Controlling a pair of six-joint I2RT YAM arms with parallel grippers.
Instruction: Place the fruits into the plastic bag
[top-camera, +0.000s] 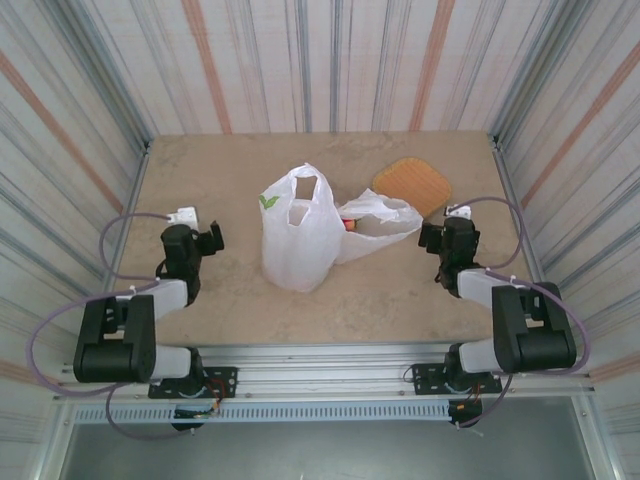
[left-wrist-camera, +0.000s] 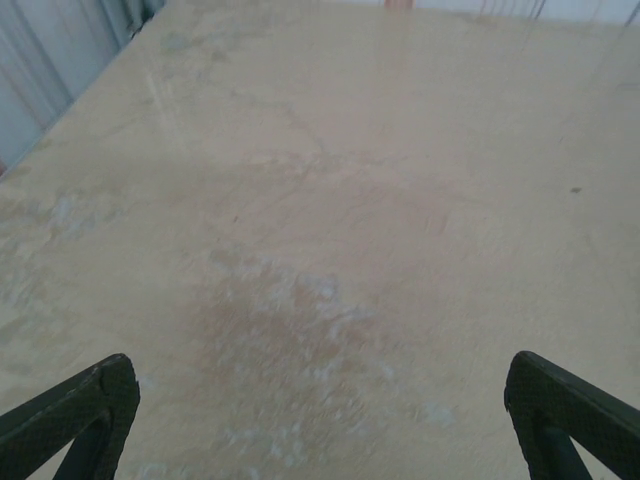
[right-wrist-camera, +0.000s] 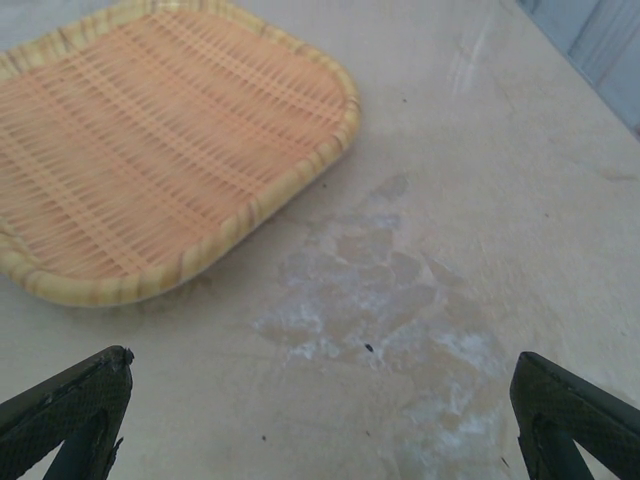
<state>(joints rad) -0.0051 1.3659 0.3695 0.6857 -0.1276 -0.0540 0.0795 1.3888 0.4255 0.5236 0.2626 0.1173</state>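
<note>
The plastic bag (top-camera: 298, 240) stands crumpled in the middle of the table, white and translucent, with a handle loop up and a green leaf print. A second white bag lies open to its right, toward the tray. A small red fruit (top-camera: 349, 224) peeks out between the second bag's folds; other fruits are hidden. My left gripper (top-camera: 208, 238) is in motion left of the bag, open over bare table (left-wrist-camera: 320, 390). My right gripper (top-camera: 432, 238) is in motion right of the bag, open (right-wrist-camera: 320, 385), with nothing between its fingers (right-wrist-camera: 75, 400).
A tan woven tray (top-camera: 412, 183) lies behind the bag on the right, and its near corner (right-wrist-camera: 170, 150) sits just ahead and left of the right gripper. Striped walls close in the table on three sides. Pale stains mark the tabletop (right-wrist-camera: 400, 300).
</note>
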